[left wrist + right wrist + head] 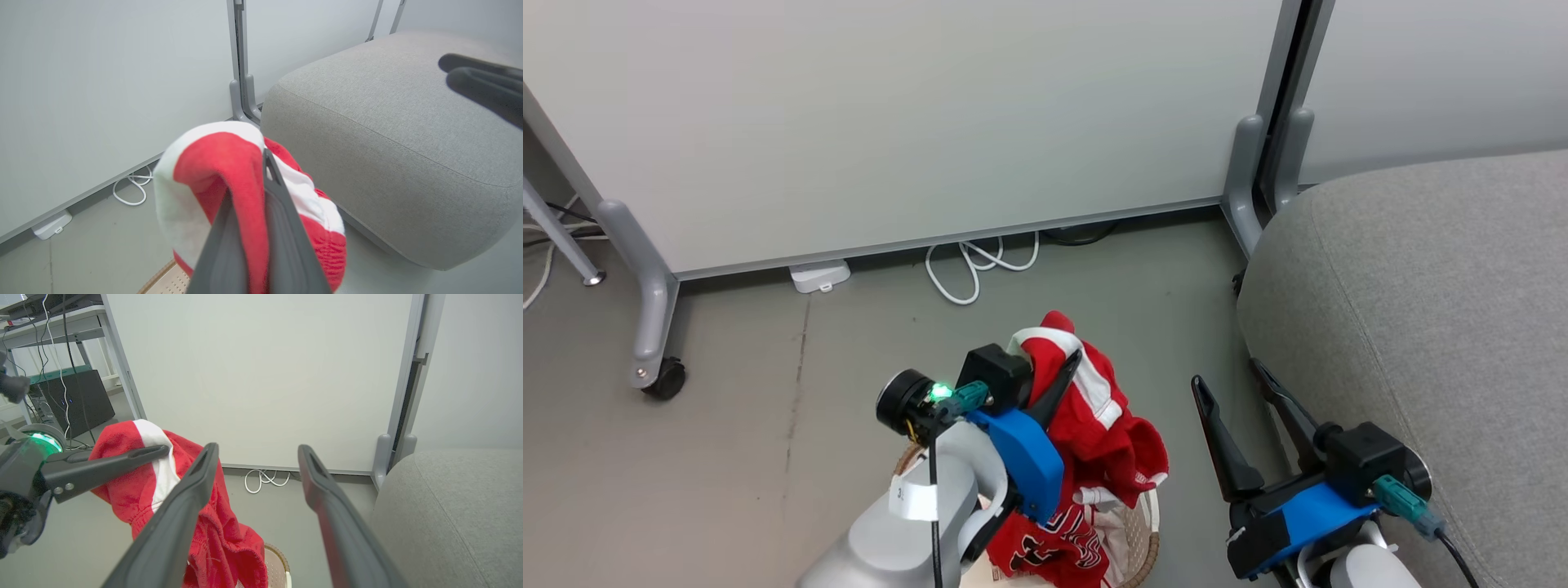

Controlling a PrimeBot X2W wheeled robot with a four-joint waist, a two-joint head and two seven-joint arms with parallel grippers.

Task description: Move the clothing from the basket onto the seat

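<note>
Left tool (1068, 366) pinched nearly shut on a bunched fold of the red shorts (1098, 408), white side stripe wrapped over the finger ends; shorts lifted above the basket (1153, 531), lower folds trailing down towards its rim, contact with it hard to tell; red jersey (1045, 549) with black-and-white lettering lies in the basket below; right tool (1226, 371) spread wide, holding and touching nothing, over the floor (768, 425) in the gap between basket and seat (1421, 310); seat's rounded grey edge just beside the right tool's outer finger, its broad top bare; basket near the seat, not touching it; open floor runs ahead to the white partition panel (890, 122), with a looped white cable (980, 265) at its foot; left forearm (907, 531) rises from the bottom of the head view, green wrist light on, fingers angled up and right; right wrist low, fingers pointing up and slightly left.
</note>
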